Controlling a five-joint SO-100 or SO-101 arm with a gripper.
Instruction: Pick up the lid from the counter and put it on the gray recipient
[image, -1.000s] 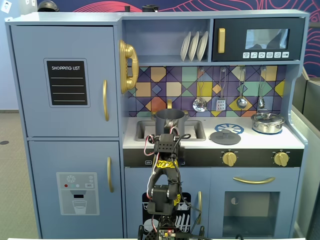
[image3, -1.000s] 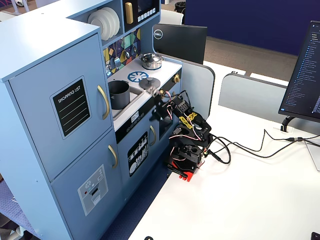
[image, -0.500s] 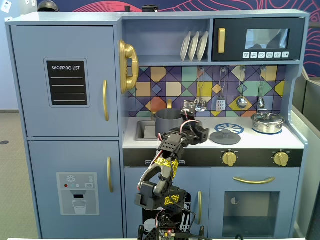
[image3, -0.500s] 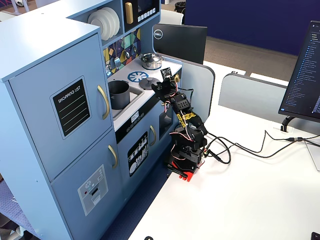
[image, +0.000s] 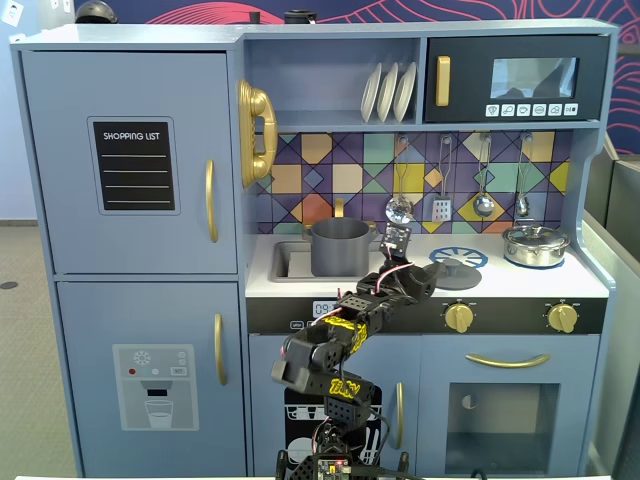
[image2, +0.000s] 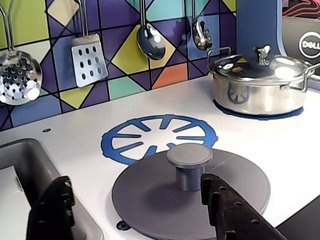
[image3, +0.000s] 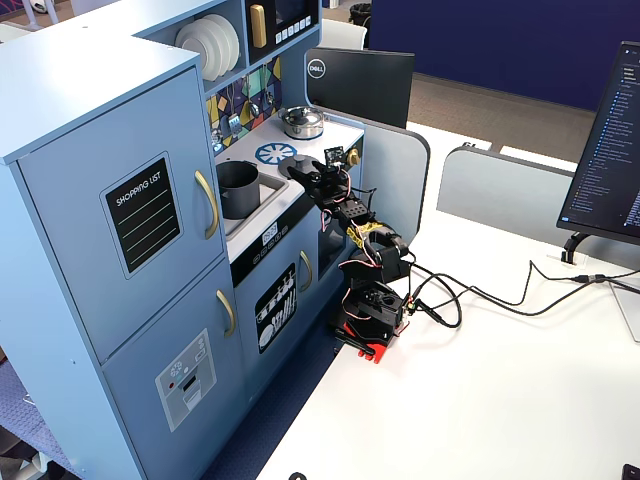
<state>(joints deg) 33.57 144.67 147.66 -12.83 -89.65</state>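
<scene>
The lid is a flat matte dark gray disc with a central knob. It lies on the white counter, partly over the near edge of a blue burner ring. It also shows in a fixed view. My gripper is open and empty, low over the lid's near side, with its right finger just beside the knob. The gray recipient stands open in the sink, left of the gripper; it also shows in another fixed view. It is out of the wrist view.
A shiny silver pot with its own lid stands on the far right burner. Utensils hang on the tiled back wall. The sink's rim lies left of the lid. Stove knobs sit below the counter's front edge.
</scene>
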